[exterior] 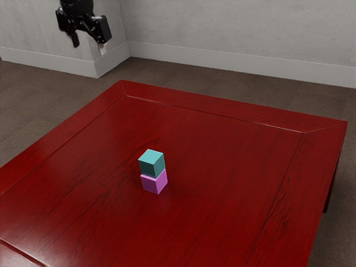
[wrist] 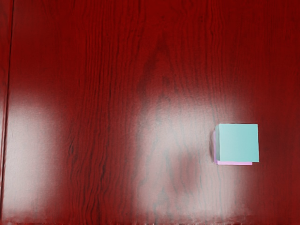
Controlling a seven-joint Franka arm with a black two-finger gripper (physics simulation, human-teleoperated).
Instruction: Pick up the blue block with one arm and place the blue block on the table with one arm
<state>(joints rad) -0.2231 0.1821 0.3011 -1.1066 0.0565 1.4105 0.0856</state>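
Observation:
High at the exterior view's upper left hangs my gripper (exterior: 88, 47), open, with nothing between its fingers and well above the table. A teal-blue block (exterior: 151, 163) rests on top of a pink-purple block (exterior: 154, 182), which stands on the red table (exterior: 222, 183). The wrist view looks down on the blue block (wrist: 239, 143), with thin edges of the pink block (wrist: 234, 163) showing beneath it. The two blocks are slightly out of line with each other.
Red wooden tabletop (wrist: 117, 70) surrounds the stack on all sides. Beyond the table's far edge are a brown floor (exterior: 33, 105) and grey walls (exterior: 239, 28) with a pale baseboard.

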